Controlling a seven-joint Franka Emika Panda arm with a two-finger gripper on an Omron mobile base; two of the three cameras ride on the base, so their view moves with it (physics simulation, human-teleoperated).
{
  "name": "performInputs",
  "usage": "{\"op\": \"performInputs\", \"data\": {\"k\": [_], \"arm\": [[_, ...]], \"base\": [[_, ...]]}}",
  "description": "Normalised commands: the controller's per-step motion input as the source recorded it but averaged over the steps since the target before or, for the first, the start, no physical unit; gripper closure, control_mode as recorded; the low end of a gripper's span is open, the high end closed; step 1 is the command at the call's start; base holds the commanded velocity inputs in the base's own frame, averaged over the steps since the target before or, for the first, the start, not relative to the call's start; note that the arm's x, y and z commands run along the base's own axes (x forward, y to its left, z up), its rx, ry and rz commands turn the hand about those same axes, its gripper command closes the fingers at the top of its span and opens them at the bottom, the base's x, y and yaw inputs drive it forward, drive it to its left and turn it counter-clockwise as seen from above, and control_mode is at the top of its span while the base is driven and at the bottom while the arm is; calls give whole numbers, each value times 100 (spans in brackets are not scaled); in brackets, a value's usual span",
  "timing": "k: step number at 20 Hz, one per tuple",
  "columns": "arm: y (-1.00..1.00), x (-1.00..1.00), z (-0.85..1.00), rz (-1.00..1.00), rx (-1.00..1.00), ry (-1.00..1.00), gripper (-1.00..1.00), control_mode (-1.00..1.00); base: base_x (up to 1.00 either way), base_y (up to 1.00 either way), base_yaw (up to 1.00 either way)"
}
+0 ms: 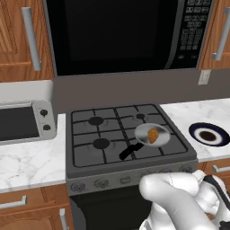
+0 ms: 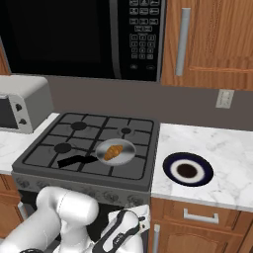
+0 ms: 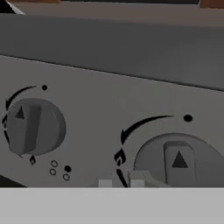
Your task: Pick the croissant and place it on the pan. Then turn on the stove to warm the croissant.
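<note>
Its jaws drawn nearly together and holding nothing, the gripper [image 3: 121,183] hangs close before the stove's [image 1: 85,177] front panel, just left of a knob [image 3: 179,164] marked with a triangle pointer. With the croissant [image 1: 153,134] already in the pan [image 1: 143,136] on the front right burner, the knob-turning step appears in hand; next, the fingers must settle on that knob and twist. No readable writing, only symbols such as flames and curved arrows.
</note>
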Motion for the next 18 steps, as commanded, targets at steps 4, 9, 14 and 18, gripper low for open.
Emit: {"op": "performInputs", "data": {"k": [4,9,14,18], "arm": [[11,-6,9,52,-31,-68,100,-100],[9,-6,10,52,-30,-67,100,-100],[7,-4,4,53,-28,-69,100,-100],[4,-1,0,55,-27,-70,100,-100]], "base": [[0,0,0],[0,0,0],[0,0,0],[0,0,0]]}}
